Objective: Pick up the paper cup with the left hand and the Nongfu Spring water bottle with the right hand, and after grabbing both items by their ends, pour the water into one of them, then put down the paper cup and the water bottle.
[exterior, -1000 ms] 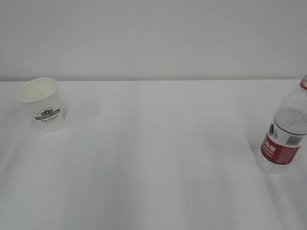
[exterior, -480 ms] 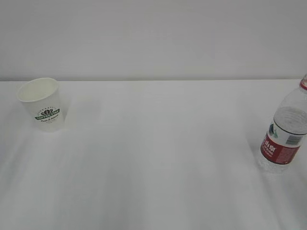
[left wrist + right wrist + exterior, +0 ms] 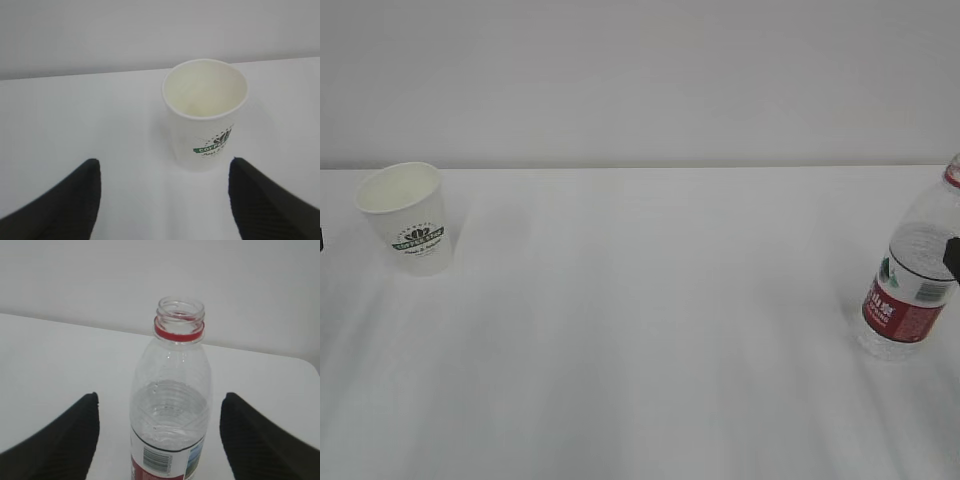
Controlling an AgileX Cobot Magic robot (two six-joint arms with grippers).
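The paper cup (image 3: 408, 215) stands upright at the table's far left, white with a green logo. In the left wrist view the paper cup (image 3: 205, 115) sits just ahead of my left gripper (image 3: 163, 162) and a little right of its middle. That gripper is open and touches nothing. The Nongfu Spring water bottle (image 3: 915, 290) stands upright at the right edge, uncapped. Water (image 3: 172, 415) fills its lower part. My right gripper (image 3: 160, 395) is open, one finger on each side of the bottle (image 3: 172, 370), with gaps on both sides.
The white table (image 3: 640, 330) runs back to a plain white wall (image 3: 640, 80). A black tip of each gripper shows at the exterior view's left and right edges. The table's rounded far corner (image 3: 305, 362) lies behind the bottle.
A black fingertip has entered the exterior view at each side edge, the right one in front of the bottle. Cup and bottle have not moved.
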